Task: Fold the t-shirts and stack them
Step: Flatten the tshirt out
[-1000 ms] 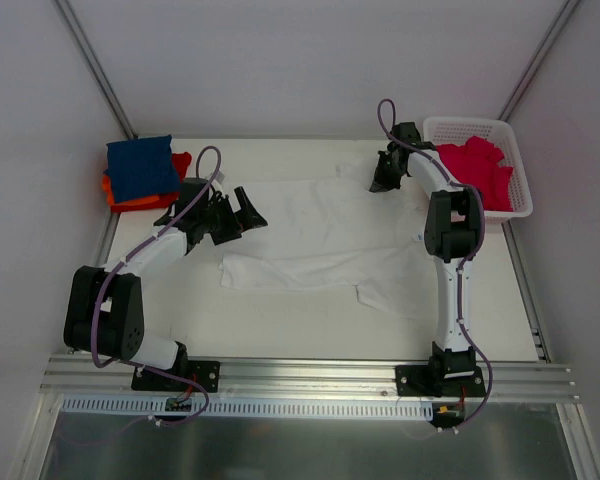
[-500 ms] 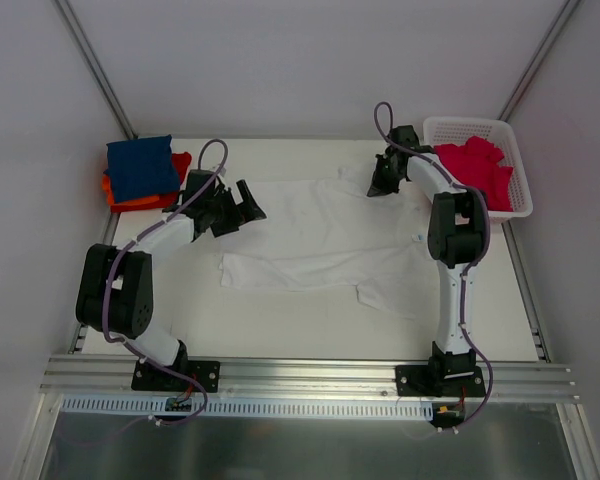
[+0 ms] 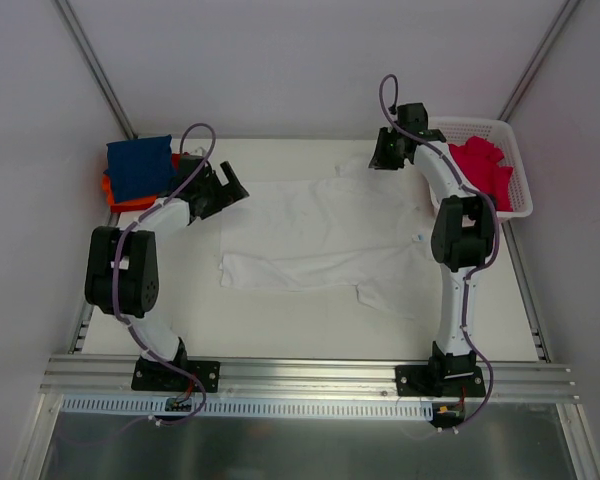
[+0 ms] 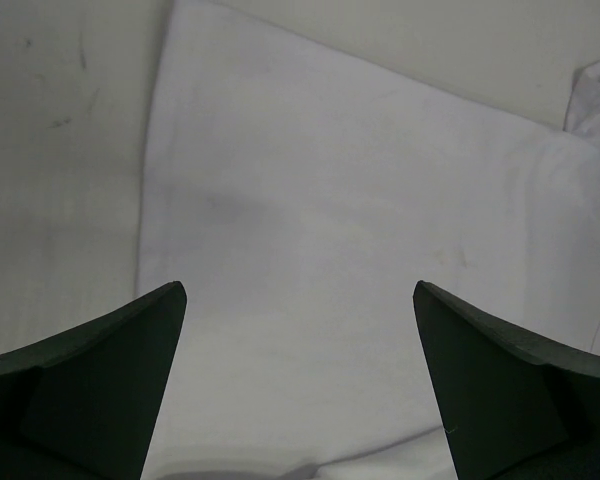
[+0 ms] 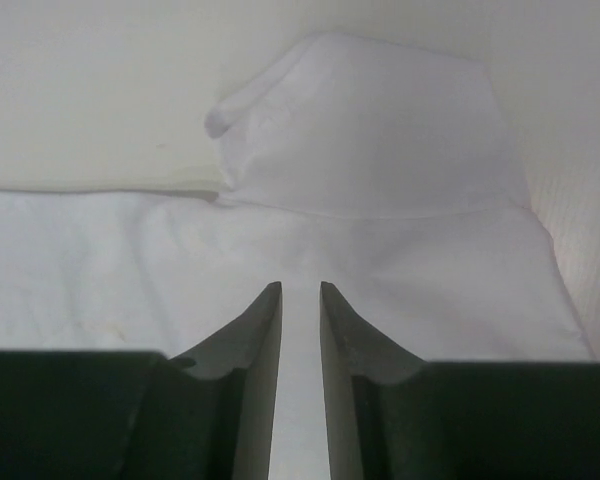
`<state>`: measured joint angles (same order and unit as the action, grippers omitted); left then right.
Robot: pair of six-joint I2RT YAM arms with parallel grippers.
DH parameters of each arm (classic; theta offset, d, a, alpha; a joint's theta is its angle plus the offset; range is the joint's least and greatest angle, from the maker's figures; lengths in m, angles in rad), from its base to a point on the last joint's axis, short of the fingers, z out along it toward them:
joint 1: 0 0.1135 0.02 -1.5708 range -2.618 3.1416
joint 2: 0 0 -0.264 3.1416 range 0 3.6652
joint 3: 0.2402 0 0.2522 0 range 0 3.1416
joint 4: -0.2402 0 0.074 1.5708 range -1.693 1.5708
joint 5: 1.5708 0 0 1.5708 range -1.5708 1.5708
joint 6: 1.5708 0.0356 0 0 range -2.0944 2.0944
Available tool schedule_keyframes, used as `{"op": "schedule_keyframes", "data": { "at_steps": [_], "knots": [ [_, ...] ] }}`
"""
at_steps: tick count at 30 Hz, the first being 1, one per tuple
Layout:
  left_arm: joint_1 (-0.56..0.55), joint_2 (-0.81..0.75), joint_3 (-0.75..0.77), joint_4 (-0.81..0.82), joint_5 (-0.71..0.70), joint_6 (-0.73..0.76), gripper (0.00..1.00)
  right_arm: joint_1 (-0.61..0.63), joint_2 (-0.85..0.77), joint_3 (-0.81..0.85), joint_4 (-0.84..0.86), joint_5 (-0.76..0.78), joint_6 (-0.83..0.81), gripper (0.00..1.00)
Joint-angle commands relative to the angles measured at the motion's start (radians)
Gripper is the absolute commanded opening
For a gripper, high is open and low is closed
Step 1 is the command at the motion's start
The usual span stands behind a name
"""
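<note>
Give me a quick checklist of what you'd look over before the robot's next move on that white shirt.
1. White shirt spread on the table: ok, mostly flat, though the far sleeve curls at one corner.
2. Left tool open and empty, over the shirt near its left edge: ok.
3. Right tool free of cloth: ok, jaws narrowly apart over the far sleeve, nothing seen between them.
4. Stack ready: ok, the blue shirt lies folded on the orange shirt in the far left corner.
5. Pink shirts out of the way: ok, inside the basket.
</note>
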<state>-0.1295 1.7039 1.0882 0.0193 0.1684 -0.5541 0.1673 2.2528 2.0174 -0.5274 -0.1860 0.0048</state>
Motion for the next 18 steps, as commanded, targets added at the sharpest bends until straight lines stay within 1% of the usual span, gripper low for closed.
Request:
{"op": "schedule_keyframes", "data": {
  "at_steps": [1, 5, 7, 13, 15, 16, 17, 18],
  "knots": [
    [0.050, 0.045, 0.033, 0.065, -0.032, 0.002, 0.99, -0.018, 0.002, 0.111, 0.007, -0.015, -0.028, 0.25],
    [0.080, 0.085, 0.030, 0.143, -0.040, -0.007, 0.99, -0.028, 0.013, 0.113, 0.015, -0.035, -0.029, 0.25],
    [0.087, 0.114, 0.039, 0.198, -0.030, -0.006, 0.99, -0.028, 0.005, 0.103, 0.033, -0.055, -0.025, 0.23],
    [0.094, 0.223, 0.142, 0.267, 0.002, -0.009, 0.99, -0.028, -0.050, 0.017, 0.101, -0.110, -0.011, 0.21],
    [0.097, 0.273, 0.208, 0.263, 0.025, -0.013, 0.99, -0.028, -0.080, -0.017, 0.122, -0.127, -0.008, 0.21],
    [0.099, 0.296, 0.238, 0.245, 0.034, -0.018, 0.99, -0.028, -0.090, -0.028, 0.128, -0.133, -0.006, 0.21],
    [0.100, 0.344, 0.312, 0.199, 0.042, -0.018, 0.98, -0.028, -0.099, -0.038, 0.142, -0.139, -0.006, 0.21],
    [0.102, 0.365, 0.346, 0.177, 0.048, -0.020, 0.98, -0.026, -0.110, -0.058, 0.147, -0.147, -0.006, 0.21]
  ]
}}
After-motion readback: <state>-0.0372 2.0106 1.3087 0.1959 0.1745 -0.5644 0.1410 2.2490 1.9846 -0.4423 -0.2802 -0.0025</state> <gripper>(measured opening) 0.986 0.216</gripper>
